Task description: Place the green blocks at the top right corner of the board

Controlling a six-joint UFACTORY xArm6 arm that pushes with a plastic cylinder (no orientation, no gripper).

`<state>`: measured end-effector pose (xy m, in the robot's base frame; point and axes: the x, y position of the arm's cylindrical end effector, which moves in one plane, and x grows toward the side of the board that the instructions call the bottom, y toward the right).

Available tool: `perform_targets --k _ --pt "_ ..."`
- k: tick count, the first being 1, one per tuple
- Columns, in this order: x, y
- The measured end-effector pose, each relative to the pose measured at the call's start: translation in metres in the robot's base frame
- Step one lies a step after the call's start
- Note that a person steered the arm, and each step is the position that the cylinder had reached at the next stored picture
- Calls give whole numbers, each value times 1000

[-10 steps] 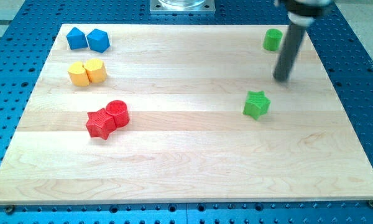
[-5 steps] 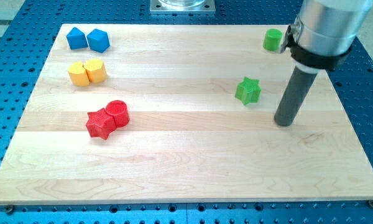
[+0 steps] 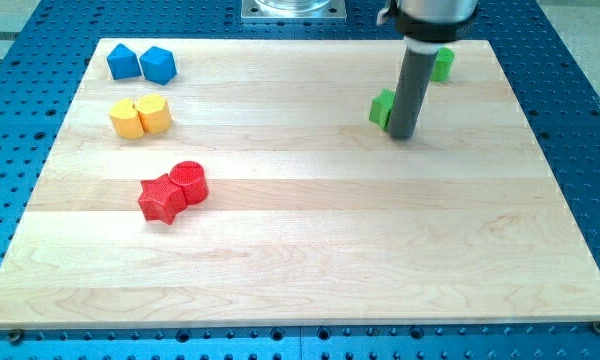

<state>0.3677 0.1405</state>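
A green star block (image 3: 381, 108) lies in the upper right part of the wooden board (image 3: 300, 260), partly hidden behind my rod. My tip (image 3: 401, 135) is on the board, touching the star's lower right side. A green cylinder block (image 3: 442, 64) stands near the board's top right corner, partly hidden by the rod, up and to the right of the star.
Two blue blocks (image 3: 140, 63) sit at the top left. Two yellow blocks (image 3: 140, 116) lie below them. A red star and a red cylinder (image 3: 174, 189) touch each other at the left middle. A metal mount (image 3: 292, 9) is at the view's top.
My tip swung from right of the green star, down around it, then up left against it. The green star has moved up and to the left. The other blocks have not moved.
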Motion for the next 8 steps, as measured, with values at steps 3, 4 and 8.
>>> perform_targets --k 3,4,8 --pt "-54 35" --pt "-4 32" --pt "-51 -66"
